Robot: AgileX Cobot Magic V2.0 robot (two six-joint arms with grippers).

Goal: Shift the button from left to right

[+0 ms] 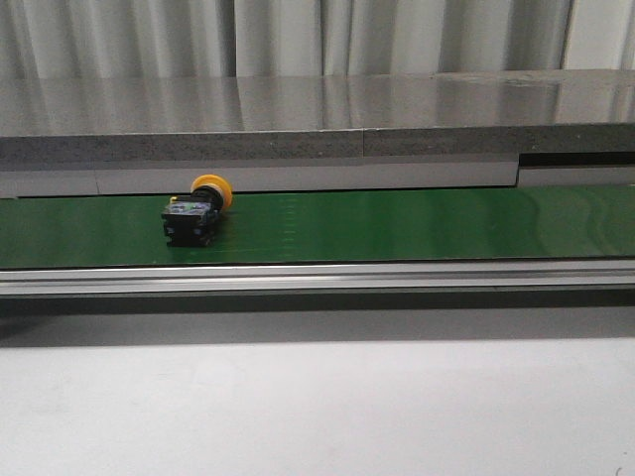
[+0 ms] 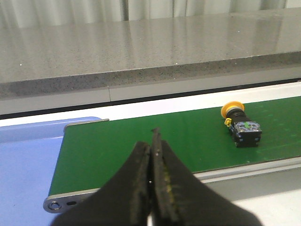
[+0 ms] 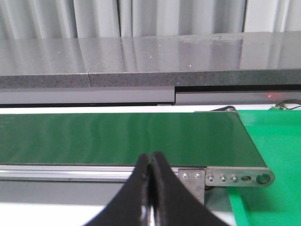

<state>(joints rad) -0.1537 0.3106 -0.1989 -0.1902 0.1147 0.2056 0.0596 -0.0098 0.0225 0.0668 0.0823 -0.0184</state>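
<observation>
White tabletop (image 1: 317,407) in front, green conveyor belt (image 1: 397,226) beyond, grey stone ledge (image 1: 298,119) and pale curtains (image 1: 298,35) behind, button (image 1: 198,210) lying on belt's left part, left gripper (image 2: 154,141) and right gripper (image 3: 150,162) both pressed together, holding nothing.

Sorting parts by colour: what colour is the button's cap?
Yellow-orange, on the button; clearest in the front view.

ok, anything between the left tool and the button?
No. In the left wrist view only bare green belt lies between the shut left tool and the button.
</observation>
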